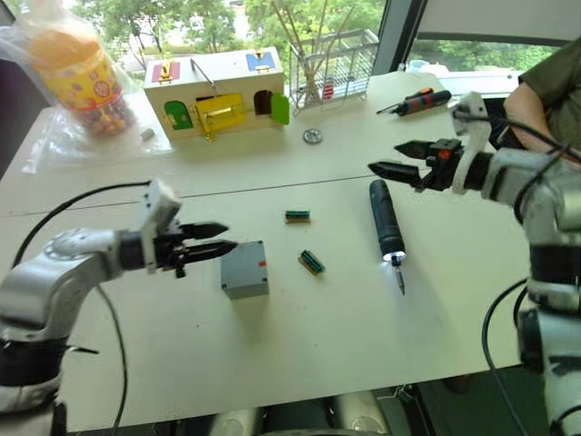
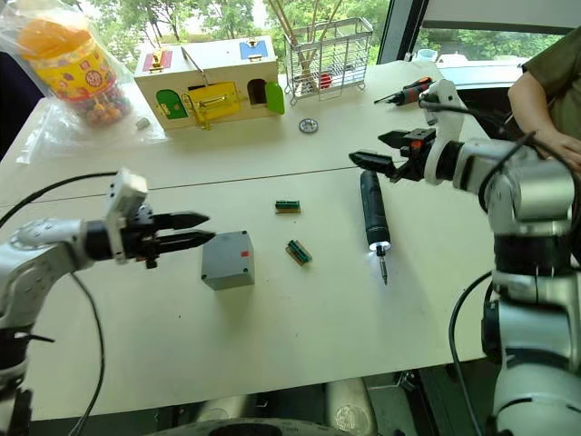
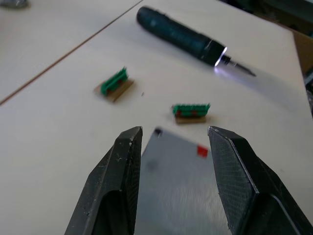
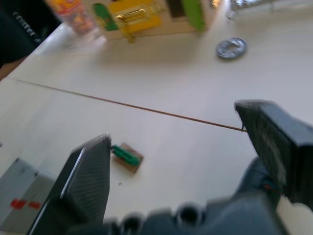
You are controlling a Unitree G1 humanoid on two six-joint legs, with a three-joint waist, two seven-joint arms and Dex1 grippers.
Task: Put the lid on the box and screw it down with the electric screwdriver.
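Note:
The grey box (image 1: 244, 270) with a small red mark stands on the table left of centre. Its top is a flat closed grey face, and I cannot tell the lid apart from it. My left gripper (image 1: 231, 237) is open, hovering at the box's left edge; in the left wrist view its fingers (image 3: 117, 176) stand on either side of the box (image 3: 181, 191). The electric screwdriver (image 1: 386, 218) lies on the table to the right, its tip light on and its bit toward the front edge. My right gripper (image 1: 385, 157) hangs open just above its rear end, holding nothing.
Two small green connector pieces (image 1: 297, 216) (image 1: 312, 262) lie between box and screwdriver. At the back are a wooden box with coloured doors (image 1: 218, 95), a bagged jar (image 1: 82, 73), a wire basket (image 1: 331, 68), a metal disc (image 1: 313, 136) and a black-and-orange screwdriver (image 1: 418, 102). A person (image 1: 545, 91) sits far right.

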